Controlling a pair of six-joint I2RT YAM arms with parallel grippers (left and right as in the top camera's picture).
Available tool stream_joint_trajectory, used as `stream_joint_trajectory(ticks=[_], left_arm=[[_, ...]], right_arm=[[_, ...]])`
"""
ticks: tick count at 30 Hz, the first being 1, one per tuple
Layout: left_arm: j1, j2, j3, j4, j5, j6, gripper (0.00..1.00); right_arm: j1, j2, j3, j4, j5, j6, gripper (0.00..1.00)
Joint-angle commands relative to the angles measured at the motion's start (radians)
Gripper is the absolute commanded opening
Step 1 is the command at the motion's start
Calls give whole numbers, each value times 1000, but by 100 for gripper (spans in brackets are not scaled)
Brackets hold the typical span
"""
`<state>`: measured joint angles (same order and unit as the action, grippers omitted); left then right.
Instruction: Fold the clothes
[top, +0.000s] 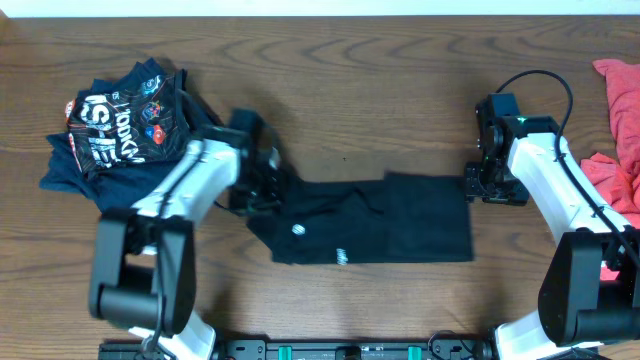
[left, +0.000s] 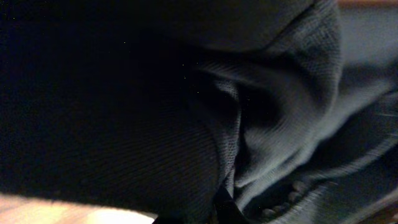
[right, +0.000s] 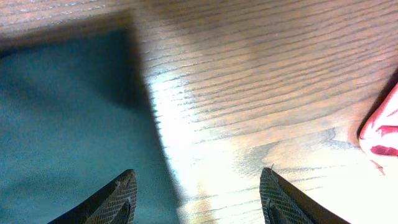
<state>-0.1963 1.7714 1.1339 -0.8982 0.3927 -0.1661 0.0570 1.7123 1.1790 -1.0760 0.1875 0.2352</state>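
Note:
A black T-shirt (top: 375, 230) lies partly folded across the middle of the wooden table, a small white logo near its front edge. My left gripper (top: 262, 185) sits at the shirt's left end, shut on bunched black fabric. That black fabric (left: 155, 112) fills the left wrist view, pressed right up around the gripper. My right gripper (top: 478, 186) is at the shirt's right edge, low over the table. Seen from the right wrist, it (right: 198, 177) is open, one finger over the black T-shirt (right: 68, 124) and the other over bare wood, holding nothing.
A crumpled navy printed garment (top: 125, 125) lies at the back left. Coral-red clothes (top: 622, 110) are heaped at the right edge, a corner of them (right: 382, 127) showing in the right wrist view. Bare wooden table (top: 380, 90) lies behind the shirt.

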Motion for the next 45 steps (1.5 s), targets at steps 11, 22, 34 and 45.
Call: stream_joint_trajectory(ticks=[11,22,34,45], left_arm=[[143,-64,227,-232,-125,92,6],[143,-64,293,-272,-125,91,6],[143,-64,305,-275,-113,90,6],[26,-68,337,-257,225,19,6]], right_arm=[[-7,-14,-13,56,-167,-163,51],[55,-10,-174,264,-497,-260,41],[189,-8,-248,402,-454,-258,39],[232,-8,-280,442,-419,-229,36]])
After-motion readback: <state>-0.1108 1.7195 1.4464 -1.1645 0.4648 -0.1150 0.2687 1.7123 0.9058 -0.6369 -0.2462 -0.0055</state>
